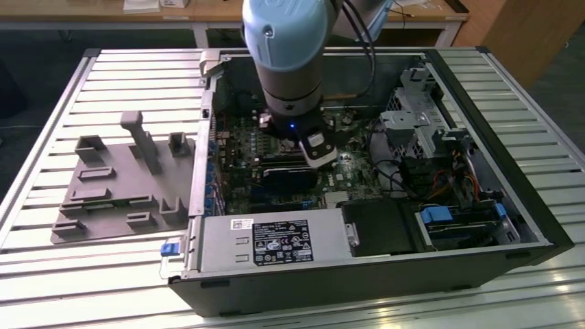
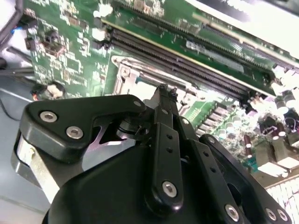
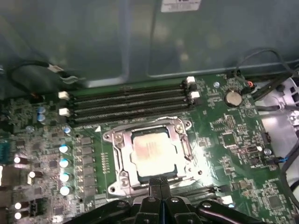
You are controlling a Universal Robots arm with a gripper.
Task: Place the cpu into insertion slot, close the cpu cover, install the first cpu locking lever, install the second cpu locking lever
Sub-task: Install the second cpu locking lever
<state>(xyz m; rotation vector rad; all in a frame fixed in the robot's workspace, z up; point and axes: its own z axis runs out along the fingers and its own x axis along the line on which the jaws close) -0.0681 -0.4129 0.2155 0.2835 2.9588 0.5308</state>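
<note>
exterior view: the grey-and-blue robot arm (image 1: 285,62) reached down into the open black computer case (image 1: 475,226), which lay on a slatted metal table (image 1: 92,288). the black gripper (image 1: 316,156) sat low over the green motherboard (image 1: 240,140). a grey moulded fixture tray (image 1: 119,181) lay on the table toward the exterior view's left, just beside the case.

second wrist view: the gripper's black fingers (image 2: 161,140) were pressed together with nothing between them, tips just above the shiny rim of the insertion slot (image 2: 128,70), beside the long black memory slots (image 2: 187,58).

first wrist view: the small square silver-grey cpu (image 3: 152,151) sat in the insertion slot, with the thin silvery metal cpu cover (image 3: 186,148) lying down around it as a frame. the closed fingertips stood at the cover's near edge.
</note>
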